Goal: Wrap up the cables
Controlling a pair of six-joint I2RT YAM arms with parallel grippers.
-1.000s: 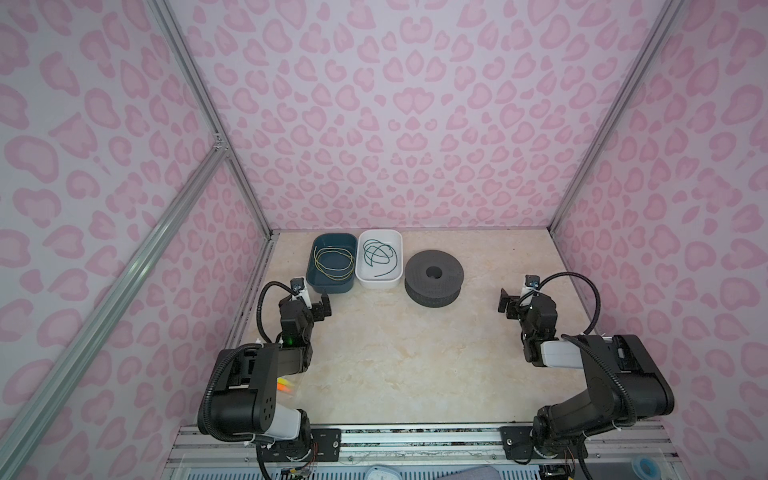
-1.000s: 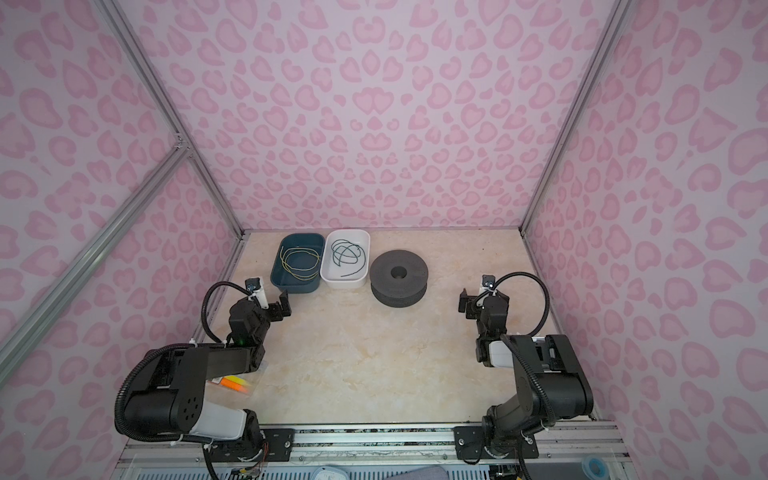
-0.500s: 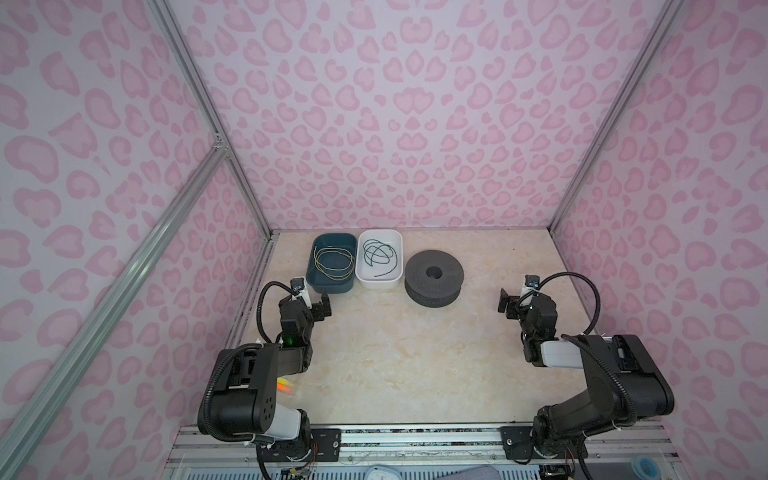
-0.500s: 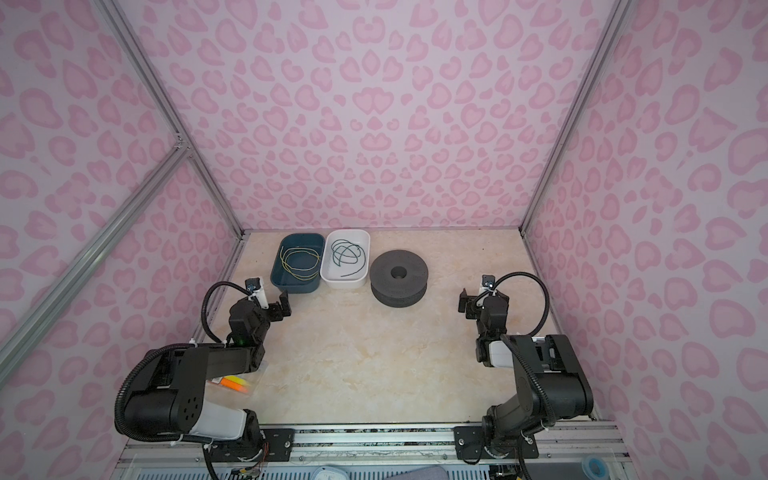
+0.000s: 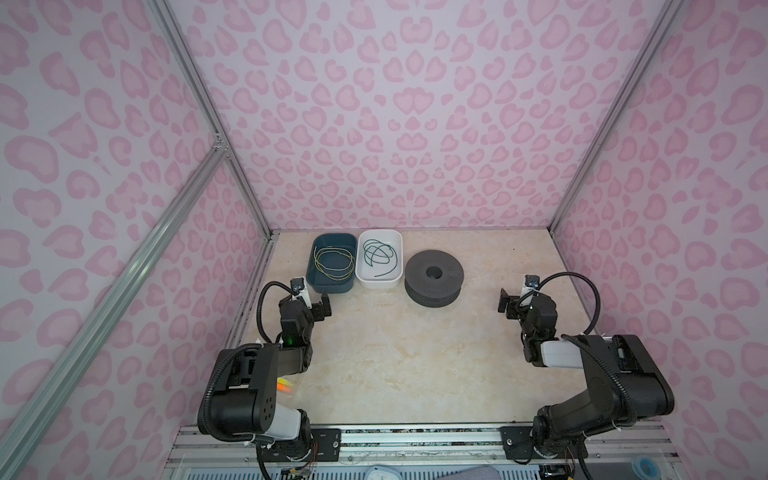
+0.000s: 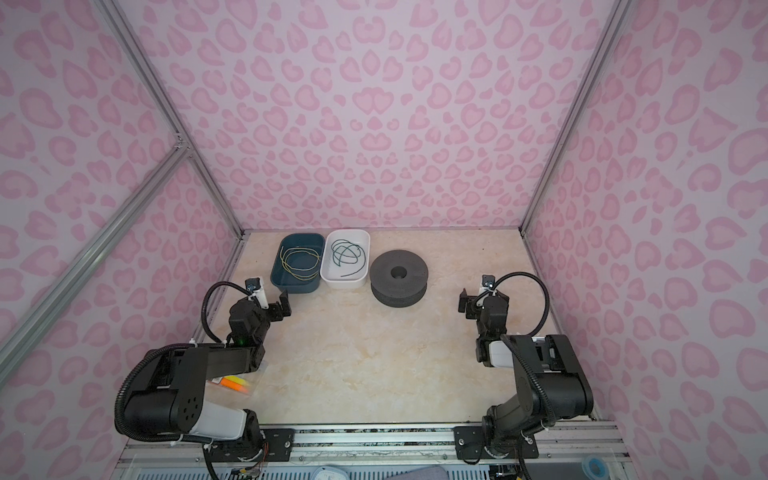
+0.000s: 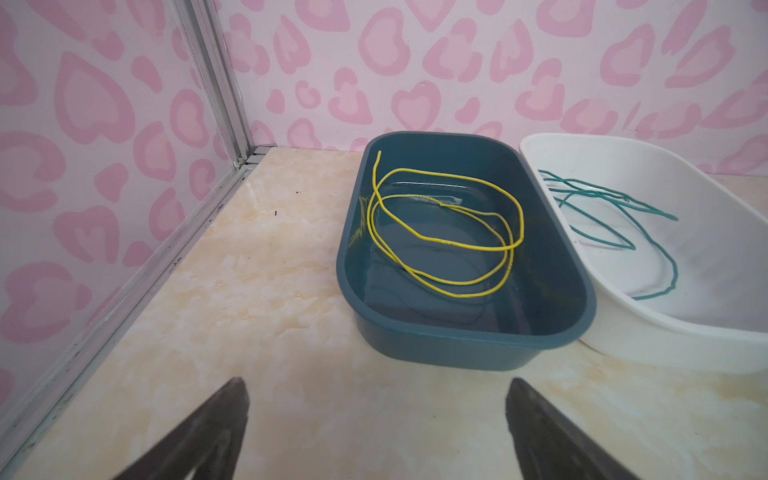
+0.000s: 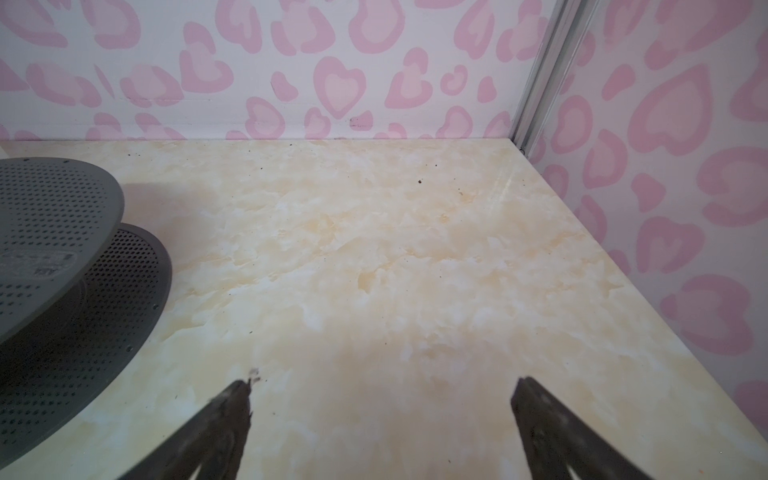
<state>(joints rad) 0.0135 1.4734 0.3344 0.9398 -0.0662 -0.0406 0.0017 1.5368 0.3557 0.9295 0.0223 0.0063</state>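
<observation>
A pale yellow cable (image 5: 332, 262) (image 7: 440, 241) lies in loose loops inside a dark blue bin (image 5: 330, 289) (image 6: 295, 289) at the back left. Beside it, a dark green cable (image 5: 379, 257) (image 7: 602, 240) lies looped in a white bin (image 5: 380, 284) (image 6: 344, 284). A dark grey perforated spool (image 5: 451, 274) (image 6: 415, 274) (image 8: 54, 208) stands to the right of the bins. My left gripper (image 5: 316, 302) (image 6: 277, 306) (image 7: 376, 386) hovers open just in front of the blue bin, empty. My right gripper (image 5: 512, 305) (image 6: 467, 303) (image 8: 382, 386) is open and empty, to the right of the spool.
Pink heart-patterned walls with aluminium posts (image 5: 216, 137) close in the marble table (image 5: 407, 353) on three sides. Orange and yellow markers (image 5: 284, 384) (image 6: 235, 382) lie under my left arm. A metal rail (image 5: 415, 436) runs along the front edge.
</observation>
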